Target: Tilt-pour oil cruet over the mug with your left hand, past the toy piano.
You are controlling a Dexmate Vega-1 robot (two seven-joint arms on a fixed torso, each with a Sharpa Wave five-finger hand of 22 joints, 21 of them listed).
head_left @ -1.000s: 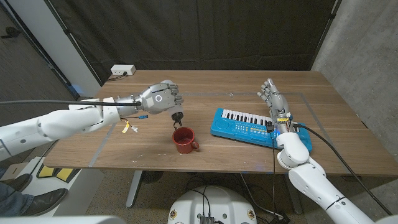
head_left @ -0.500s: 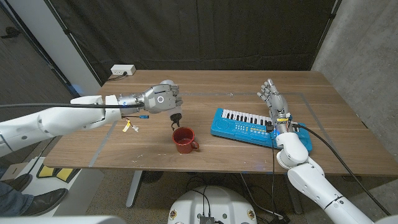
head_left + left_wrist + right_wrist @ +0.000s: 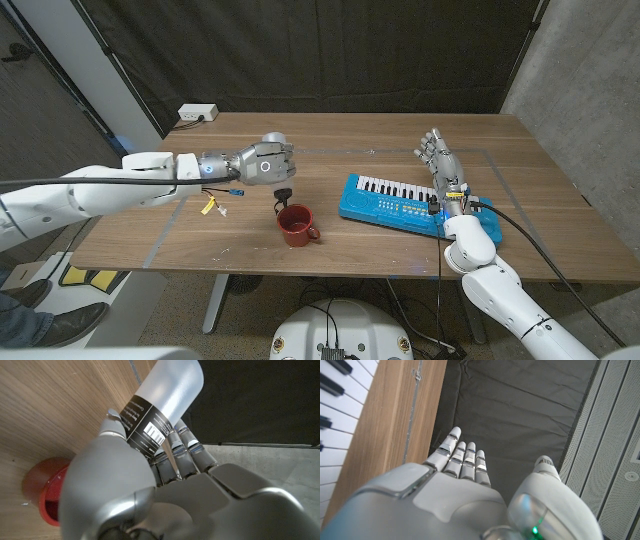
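The wooden table (image 3: 400,250) carries a taped rectangle outline, and a dark curtain (image 3: 330,50) hangs behind it. The left arm (image 3: 110,190) reaches in across the table's left part, its left hand (image 3: 262,164) wrapped around the oil cruet (image 3: 162,402), held tipped over with its dark spout hanging just above and behind the red mug (image 3: 296,225). The head view hides nearly all of the cruet behind the hand; the left wrist view shows what it cannot: a frosted translucent bottle with a black label and barcode, fingers (image 3: 182,452) closed round it, and the mug's rim below at the picture's edge. The blue toy piano (image 3: 395,203) lies to the mug's right, well apart from it, between mug and right hand (image 3: 440,165). That hand is held level over the piano's far end, fingers straight and apart, holding nothing; the right wrist view shows the white keys (image 3: 332,435) beside it. A white power strip (image 3: 198,113) sits at the table's back left edge.
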